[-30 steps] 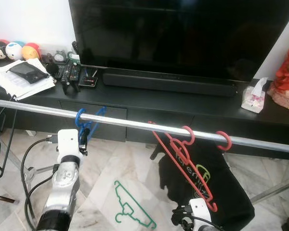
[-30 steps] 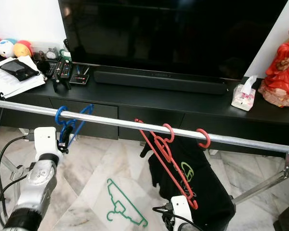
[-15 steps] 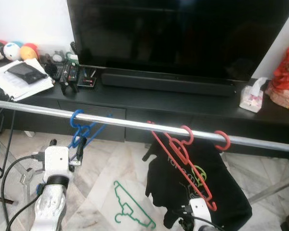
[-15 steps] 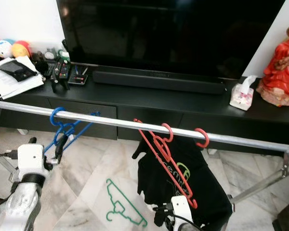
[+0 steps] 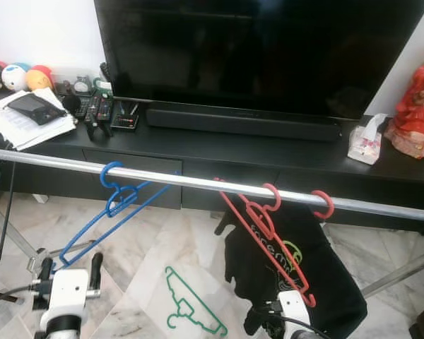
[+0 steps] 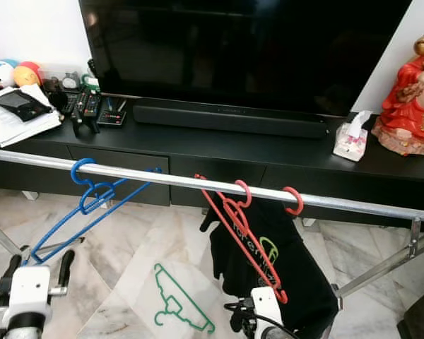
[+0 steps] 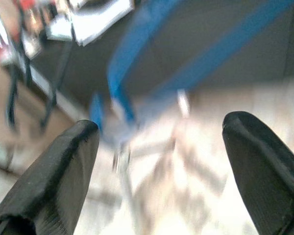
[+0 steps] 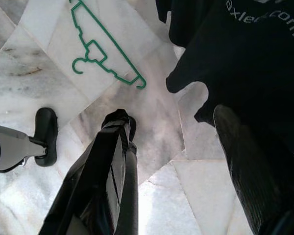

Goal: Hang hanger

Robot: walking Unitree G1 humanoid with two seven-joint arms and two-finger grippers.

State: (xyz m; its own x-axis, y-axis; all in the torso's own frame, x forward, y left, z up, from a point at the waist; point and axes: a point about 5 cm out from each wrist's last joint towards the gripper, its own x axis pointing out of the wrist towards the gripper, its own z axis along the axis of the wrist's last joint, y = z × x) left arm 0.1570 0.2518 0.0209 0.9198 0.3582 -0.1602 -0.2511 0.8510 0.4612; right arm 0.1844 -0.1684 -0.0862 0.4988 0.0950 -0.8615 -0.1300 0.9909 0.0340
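The left hand (image 5: 67, 267) sits low, below the blue hanger (image 5: 113, 212), with its fingers (image 7: 54, 171) spread wide and holding nothing. The blue hanger hangs by its hook from the metal rail (image 5: 191, 181) and tilts down toward the left hand without touching it. The right hand (image 8: 171, 161) is low near the marble floor (image 5: 191, 247), fingers wide apart and empty, beside a black T-shirt (image 5: 297, 268). The T-shirt hangs among red hangers (image 5: 268, 233) on the same rail. A green hanger (image 5: 191, 304) lies flat on the floor between the two hands. Behind the rail stands a black counter (image 5: 268, 152) carrying a television (image 5: 261, 49).
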